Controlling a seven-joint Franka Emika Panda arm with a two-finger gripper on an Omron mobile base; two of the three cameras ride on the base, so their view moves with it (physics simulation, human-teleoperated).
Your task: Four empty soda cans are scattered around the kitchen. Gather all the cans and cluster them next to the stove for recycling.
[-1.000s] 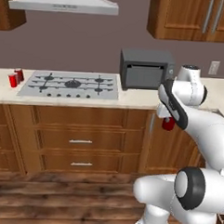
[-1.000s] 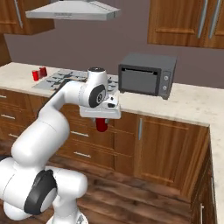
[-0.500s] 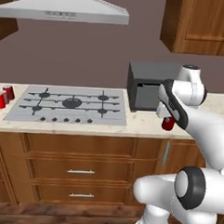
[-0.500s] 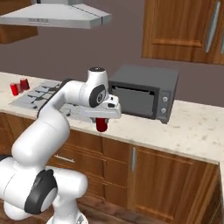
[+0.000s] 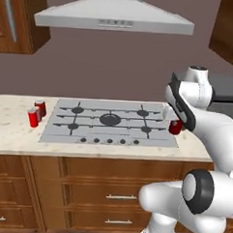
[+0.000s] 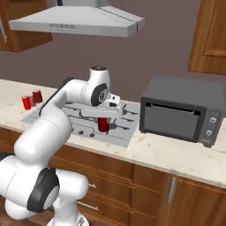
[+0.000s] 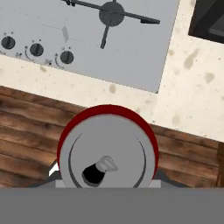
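At the left end of the counter (image 5: pixel 11 132), two cans (image 5: pixel 36 113) stand close together just beside the stove's (image 5: pixel 108 123) left edge; whether they touch is too small to tell. Further right, past the burners, the hand (image 6: pixel 104 118) is clenched on a third can (image 6: pixel 103 125), gripping it by its sides with the can hanging upright under the palm. From the left base camera this can (image 5: pixel 175 126) sits near the stove's right edge, and whether it is above the counter or just in front of it is hard to judge; the hand view looks straight down on its silvery top (image 7: pixel 108 155) with wooden floor and counter edge beneath, which suggests it hangs out past the counter front. An empty can should be very light, thin-walled and easily dented, with a smooth, slippery skin, so a gentle hold across the middle of the body seems best, kept upright. The fingers are partly hidden by the can and the wrist. Rightmost stands the dark oven (image 6: pixel 182 110), partly cut off behind the arm in the left view. A fourth can cannot be made out
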